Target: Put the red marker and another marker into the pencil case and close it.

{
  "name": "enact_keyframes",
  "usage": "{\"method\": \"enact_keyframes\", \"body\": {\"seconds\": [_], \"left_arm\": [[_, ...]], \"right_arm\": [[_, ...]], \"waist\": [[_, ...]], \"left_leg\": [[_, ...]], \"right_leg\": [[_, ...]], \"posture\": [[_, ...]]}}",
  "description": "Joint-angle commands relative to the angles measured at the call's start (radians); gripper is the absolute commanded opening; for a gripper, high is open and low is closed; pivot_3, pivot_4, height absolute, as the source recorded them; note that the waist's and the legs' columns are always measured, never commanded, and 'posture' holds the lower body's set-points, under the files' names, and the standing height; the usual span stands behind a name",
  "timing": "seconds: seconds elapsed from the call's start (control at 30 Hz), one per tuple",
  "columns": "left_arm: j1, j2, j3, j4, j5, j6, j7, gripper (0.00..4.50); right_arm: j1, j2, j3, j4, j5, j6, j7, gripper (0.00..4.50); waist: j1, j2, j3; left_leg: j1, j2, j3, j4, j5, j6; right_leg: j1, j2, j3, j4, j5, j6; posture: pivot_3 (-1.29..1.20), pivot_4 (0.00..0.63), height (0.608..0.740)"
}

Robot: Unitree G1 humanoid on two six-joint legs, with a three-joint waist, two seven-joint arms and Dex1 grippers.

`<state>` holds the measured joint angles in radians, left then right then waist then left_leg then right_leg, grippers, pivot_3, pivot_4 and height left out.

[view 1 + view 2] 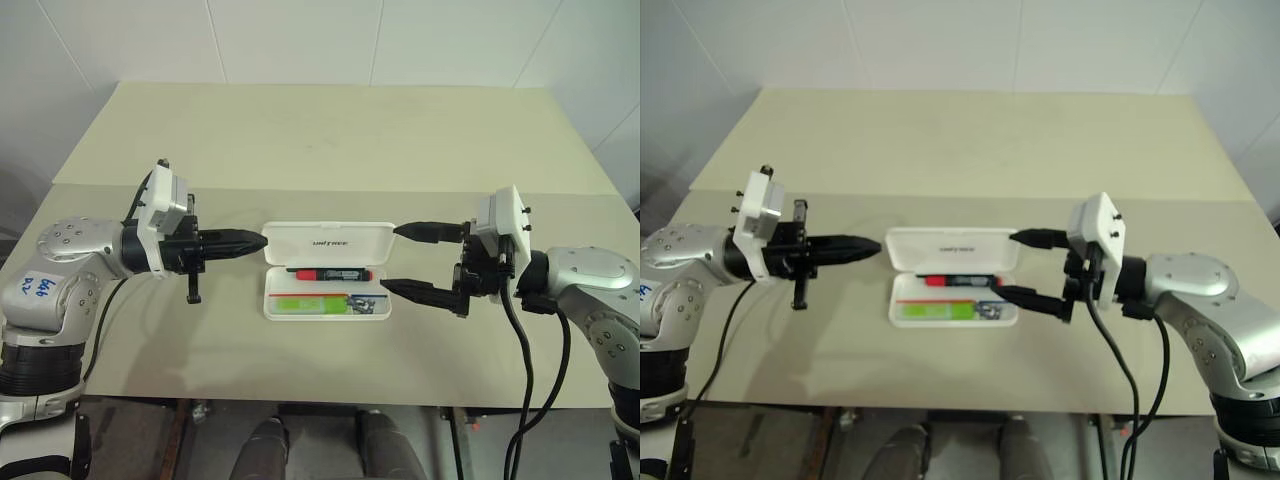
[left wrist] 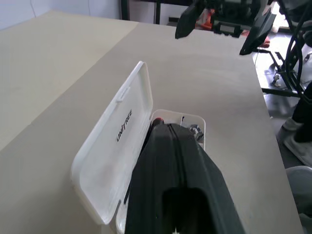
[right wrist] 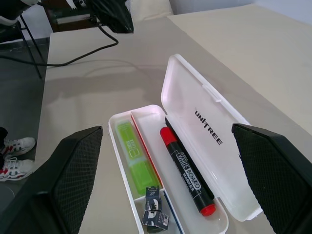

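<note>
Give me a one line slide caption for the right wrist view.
Open right gripper faces the open pencil case holding the red marker and green highlighter.

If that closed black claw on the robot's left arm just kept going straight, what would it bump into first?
Most likely the raised lid of the pencil case: the left gripper, shut, points at the lid's near end. Depth is unclear, so it might pass just over it.

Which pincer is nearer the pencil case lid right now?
Left. The left pincer, shut, has its tip at the pencil case lid's left edge; the right pincer, open, straddles the case's right end.
</note>
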<state>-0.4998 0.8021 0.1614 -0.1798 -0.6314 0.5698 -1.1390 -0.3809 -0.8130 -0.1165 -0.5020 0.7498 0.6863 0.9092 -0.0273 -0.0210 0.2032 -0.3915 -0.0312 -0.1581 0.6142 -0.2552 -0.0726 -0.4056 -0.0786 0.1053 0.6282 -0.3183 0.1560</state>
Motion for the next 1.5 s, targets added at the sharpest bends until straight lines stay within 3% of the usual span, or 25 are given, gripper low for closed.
{"method": "enact_keyframes", "body": {"seconds": [0.03,0.27,0.37,0.73,1.23,1.5], "left_arm": [[-0.024,0.012,0.046,-0.001,-0.015,-0.008,0.026,0.02],[-0.159,-0.044,0.004,0.246,0.169,-0.109,0.234,0.02],[-0.192,-0.068,-0.051,0.328,0.234,-0.149,0.234,0.02],[-0.259,-0.110,-0.190,0.438,0.296,-0.212,0.061,0.02],[-0.227,-0.055,-0.233,0.371,0.294,-0.296,-0.245,0.02],[-0.209,-0.054,-0.279,0.325,0.309,-0.324,-0.322,0.02]], "right_arm": [[-0.003,0.005,0.005,-0.002,-0.013,-0.034,0.016,4.50],[-0.008,0.016,0.034,0.011,-0.040,-0.059,0.020,4.50],[-0.009,0.023,0.039,0.008,-0.046,-0.060,0.019,4.50],[0.012,0.039,0.020,-0.026,-0.041,-0.052,-0.019,4.50],[0.040,0.052,0.015,-0.050,-0.036,-0.059,-0.056,4.50],[0.046,0.069,0.013,-0.056,-0.039,-0.065,-0.075,4.50]], "waist": [[0.000,0.000,0.000],[0.002,0.000,0.000],[0.001,0.000,0.000],[0.001,0.000,0.000],[0.001,0.000,0.000],[0.000,0.000,0.000]], "left_leg": [[0.000,0.000,0.000,0.000,0.000,0.000],[0.000,-0.001,0.000,0.000,0.000,0.000],[0.000,-0.001,0.000,0.000,0.000,0.000],[-0.002,-0.001,0.000,0.000,0.000,0.000],[-0.002,-0.001,0.000,0.000,0.001,0.000],[-0.001,0.000,0.000,0.000,0.001,0.000]], "right_leg": [[0.000,0.000,0.000,0.000,0.000,0.000],[0.000,0.000,0.000,0.000,0.000,0.000],[0.000,0.000,0.000,0.000,0.001,0.000],[-0.002,0.000,0.000,0.001,0.001,0.000],[-0.002,0.000,0.001,0.001,0.001,0.000],[-0.002,0.000,0.001,0.002,0.001,0.000]], "posture": [[0.00,0.150,0.740],[0.00,0.150,0.740],[0.00,0.150,0.740],[0.00,0.150,0.740],[0.00,0.150,0.740],[0.00,0.150,0.740]]}}
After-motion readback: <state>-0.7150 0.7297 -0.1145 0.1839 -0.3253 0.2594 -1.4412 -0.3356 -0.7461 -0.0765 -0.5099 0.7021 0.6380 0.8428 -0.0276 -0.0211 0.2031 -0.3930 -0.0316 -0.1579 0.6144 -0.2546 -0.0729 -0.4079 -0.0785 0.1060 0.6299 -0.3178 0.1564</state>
